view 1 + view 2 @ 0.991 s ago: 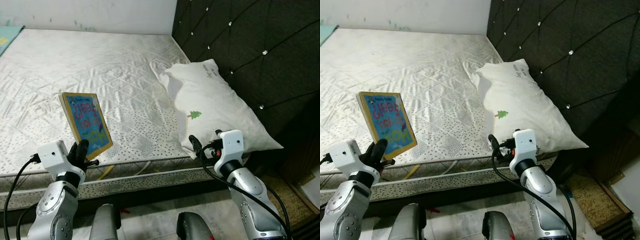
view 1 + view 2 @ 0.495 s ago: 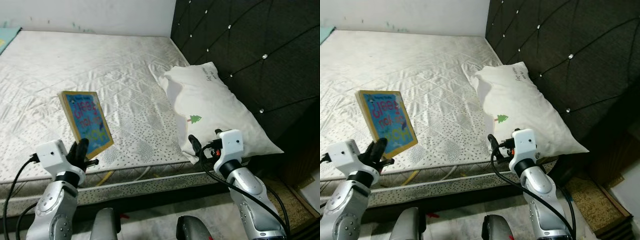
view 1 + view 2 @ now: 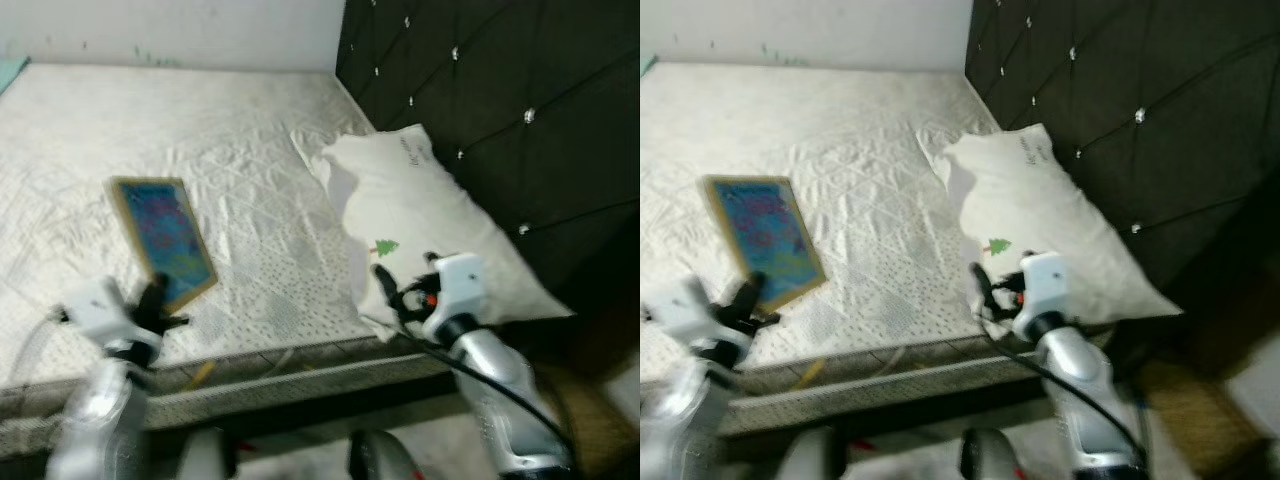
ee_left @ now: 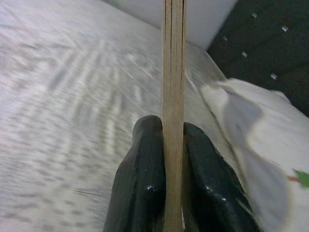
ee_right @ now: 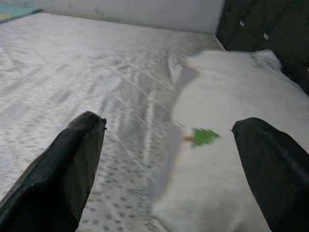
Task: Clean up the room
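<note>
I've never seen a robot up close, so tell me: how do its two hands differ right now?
The left hand is shut on the edge of a book, its black fingers pressing both sides; the right hand is open and holds nothing. The left hand is over the mattress; the right faces the white pillow. Both have two long black fingers.
</note>
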Available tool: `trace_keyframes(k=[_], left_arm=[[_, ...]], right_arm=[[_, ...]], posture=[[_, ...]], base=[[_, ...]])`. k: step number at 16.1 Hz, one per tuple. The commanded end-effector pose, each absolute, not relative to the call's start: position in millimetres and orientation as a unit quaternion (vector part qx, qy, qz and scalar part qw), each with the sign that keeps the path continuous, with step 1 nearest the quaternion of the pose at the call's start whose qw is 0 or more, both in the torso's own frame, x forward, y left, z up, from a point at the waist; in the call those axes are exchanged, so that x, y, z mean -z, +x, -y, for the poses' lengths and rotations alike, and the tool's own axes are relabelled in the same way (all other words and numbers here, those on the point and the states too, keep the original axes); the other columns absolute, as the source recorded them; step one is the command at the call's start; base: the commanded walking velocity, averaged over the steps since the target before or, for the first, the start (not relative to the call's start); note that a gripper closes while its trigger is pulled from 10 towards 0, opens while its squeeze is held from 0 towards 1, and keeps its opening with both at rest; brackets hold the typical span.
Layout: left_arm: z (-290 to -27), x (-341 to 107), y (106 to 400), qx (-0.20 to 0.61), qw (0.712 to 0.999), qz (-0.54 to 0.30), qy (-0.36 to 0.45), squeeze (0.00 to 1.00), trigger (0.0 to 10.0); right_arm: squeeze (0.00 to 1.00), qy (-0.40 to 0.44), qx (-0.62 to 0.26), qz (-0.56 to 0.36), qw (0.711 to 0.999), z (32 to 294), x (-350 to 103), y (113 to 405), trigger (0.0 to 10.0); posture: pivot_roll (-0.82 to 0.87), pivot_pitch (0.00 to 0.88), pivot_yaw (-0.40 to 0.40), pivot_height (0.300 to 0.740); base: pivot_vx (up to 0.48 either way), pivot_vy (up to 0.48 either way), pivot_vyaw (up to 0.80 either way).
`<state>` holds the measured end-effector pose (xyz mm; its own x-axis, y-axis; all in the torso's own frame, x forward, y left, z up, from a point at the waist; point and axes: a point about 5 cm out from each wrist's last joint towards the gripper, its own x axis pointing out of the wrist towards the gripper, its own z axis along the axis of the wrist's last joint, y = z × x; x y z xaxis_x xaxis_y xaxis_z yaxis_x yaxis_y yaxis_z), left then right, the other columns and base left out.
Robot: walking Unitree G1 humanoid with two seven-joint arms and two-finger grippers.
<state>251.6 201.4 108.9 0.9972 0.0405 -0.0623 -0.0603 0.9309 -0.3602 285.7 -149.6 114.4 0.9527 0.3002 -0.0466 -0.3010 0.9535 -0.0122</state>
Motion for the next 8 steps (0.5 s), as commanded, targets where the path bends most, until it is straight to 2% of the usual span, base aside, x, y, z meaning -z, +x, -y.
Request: trace_keyframes(k=[1, 3, 7, 8], left_arm=[[-204.3, -118.0, 253.6, -0.021, 0.984, -0.006, -0.175, 0.0, 10.0], [-204.5, -117.9, 254.0, -0.021, 0.984, -0.006, -0.175, 0.0, 10.0], [-204.0, -118.1, 255.1, -0.018, 0.984, -0.004, -0.175, 0.0, 10.0], [-203.9, -116.6, 255.4, -0.024, 0.984, -0.011, -0.175, 0.0, 10.0]], right_arm=[[0.0, -0.001, -0.154, -0.018, 0.988, 147.9, -117.4, 287.6, 10.0], [0.0, -0.011, -0.161, -0.014, 0.987, 145.6, -118.0, 287.7, 10.0], [0.0, -0.009, -0.163, -0.012, 0.986, 144.6, -118.3, 288.5, 10.0], [0.0, -0.006, -0.161, -0.013, 0.987, 145.8, -118.0, 288.5, 10.0]], posture=[[-0.08, 0.046, -0.082, 0.609], [-0.08, 0.046, -0.081, 0.609], [-0.09, 0.042, -0.079, 0.609], [-0.09, 0.042, -0.079, 0.609]], base=[[0.36, 0.0, 0.0], [0.48, 0.0, 0.0], [0.48, 0.0, 0.58], [0.0, 0.0, 0.0]])
